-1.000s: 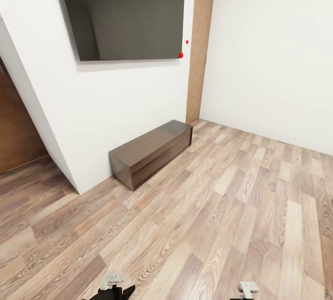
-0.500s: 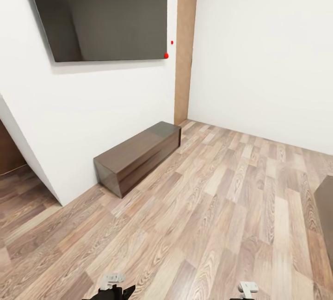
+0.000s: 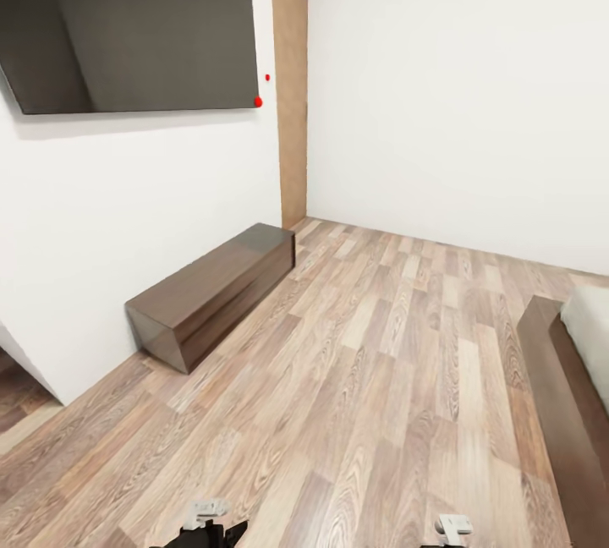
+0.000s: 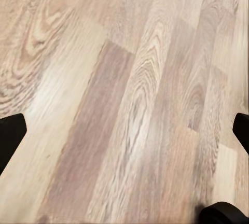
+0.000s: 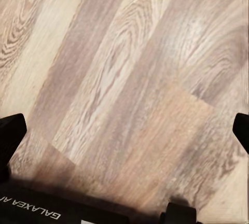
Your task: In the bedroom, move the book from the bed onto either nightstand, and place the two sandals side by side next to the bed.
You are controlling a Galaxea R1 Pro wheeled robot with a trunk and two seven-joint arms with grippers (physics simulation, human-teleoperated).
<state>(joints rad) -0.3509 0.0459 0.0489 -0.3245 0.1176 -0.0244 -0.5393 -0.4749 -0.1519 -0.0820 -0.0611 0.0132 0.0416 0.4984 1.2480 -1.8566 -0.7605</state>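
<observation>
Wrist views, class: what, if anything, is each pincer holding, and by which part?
Nothing is held. Both the left pincer and right pincer stand open over bare wood floor.

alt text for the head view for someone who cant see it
A white-walled room with a wood-plank floor, where a long low dark-wood bench stands against the left wall under a dark wall-mounted screen. A tan door fills the far corner, and the bed, with its dark frame and off-white mattress, enters at the right edge.

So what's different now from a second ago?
The camera has swung to the right: the bench, screen and door slid left in the head view, and the bed's corner has come in at the right. Nothing was picked up; both end effectors hang open over bare floor.
</observation>
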